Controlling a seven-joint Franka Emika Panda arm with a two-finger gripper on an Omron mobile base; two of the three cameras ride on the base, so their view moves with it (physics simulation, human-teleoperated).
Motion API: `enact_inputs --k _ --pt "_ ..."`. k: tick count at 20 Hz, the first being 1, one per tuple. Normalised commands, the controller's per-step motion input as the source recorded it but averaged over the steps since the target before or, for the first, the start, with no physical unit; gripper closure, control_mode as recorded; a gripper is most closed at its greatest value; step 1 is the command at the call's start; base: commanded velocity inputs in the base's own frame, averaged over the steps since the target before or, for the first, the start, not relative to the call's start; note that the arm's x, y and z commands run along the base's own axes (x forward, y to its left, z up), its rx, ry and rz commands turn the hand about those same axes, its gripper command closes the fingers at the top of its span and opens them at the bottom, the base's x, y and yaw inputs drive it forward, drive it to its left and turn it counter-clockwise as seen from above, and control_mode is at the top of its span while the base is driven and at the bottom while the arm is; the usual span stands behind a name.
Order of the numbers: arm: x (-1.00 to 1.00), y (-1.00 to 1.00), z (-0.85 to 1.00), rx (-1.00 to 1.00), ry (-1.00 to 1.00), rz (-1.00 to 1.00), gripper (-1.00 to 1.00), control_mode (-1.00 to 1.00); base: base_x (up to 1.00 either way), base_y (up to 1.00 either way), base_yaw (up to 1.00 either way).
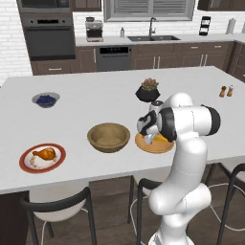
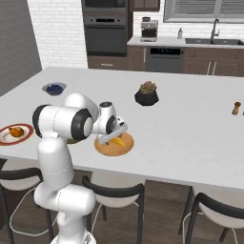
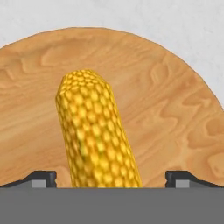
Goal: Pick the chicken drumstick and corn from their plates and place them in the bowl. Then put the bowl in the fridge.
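Note:
The yellow corn (image 3: 94, 131) lies on the tan wooden plate (image 3: 166, 109) near the counter's front edge. My gripper (image 3: 111, 177) is open and low over the plate, with one fingertip on each side of the cob. The base views show the same corn (image 2: 118, 141) beside the gripper (image 2: 112, 138) on that plate (image 1: 154, 145). Left of the plate stands the wooden bowl (image 1: 109, 137), which has nothing in it. Farther left the chicken drumstick (image 1: 44, 154) rests on the red-rimmed white plate (image 1: 26, 165). A tall grey surface (image 2: 14, 43) stands at far left; whether it is the fridge I cannot tell.
A small grey bowl of blueberries (image 1: 46, 99) sits at the back left of the counter. A dark potted plant (image 1: 149, 91) stands just behind the tan plate. Two shakers (image 1: 226, 91) are at the far right. Black stools (image 1: 57, 206) line the counter's front.

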Motion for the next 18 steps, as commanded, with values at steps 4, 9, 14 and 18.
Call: enact_inputs --k 4,9,14,18 --pt "0.00 0.00 0.00 0.00 0.00 0.00 1.00 -1.00 0.00 0.00 0.00" --pt "0.01 0.00 0.00 0.00 0.00 0.00 1.00 -1.00 0.00 0.00 0.00" --pt "-0.05 0.00 0.28 0.00 -0.01 0.00 1.00 -1.00 0.00 0.00 0.00" --pt "-0.16 0.22 0.90 0.00 -0.11 0.00 1.00 -1.00 0.00 0.00 0.00"
